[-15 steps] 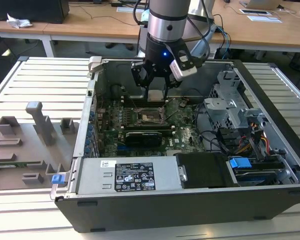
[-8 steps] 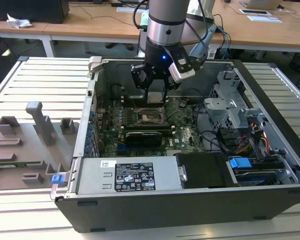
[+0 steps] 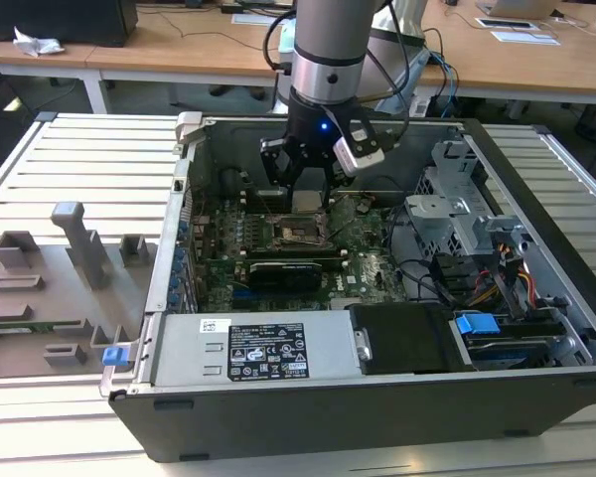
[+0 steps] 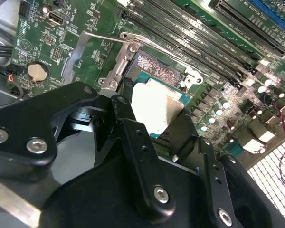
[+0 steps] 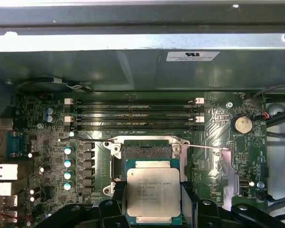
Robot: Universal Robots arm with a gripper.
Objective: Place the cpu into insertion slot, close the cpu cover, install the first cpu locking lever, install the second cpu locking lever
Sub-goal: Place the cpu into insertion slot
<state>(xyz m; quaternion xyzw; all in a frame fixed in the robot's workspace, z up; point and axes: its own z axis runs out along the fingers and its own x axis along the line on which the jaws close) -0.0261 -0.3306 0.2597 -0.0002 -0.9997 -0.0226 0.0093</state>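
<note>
The fingers (image 5: pixel 189 202) clamp the cpu (image 5: pixel 153 190) by two opposite edges, in the air near the open slot (image 5: pixel 147 151). We judge it light, stiff, fragile: grip edges only.

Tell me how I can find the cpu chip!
Find the open computer case and its green board. Between the arm's black jaws is the cpu: a small flat square with a silver top, unlike the long black memory slots nearby.
</note>
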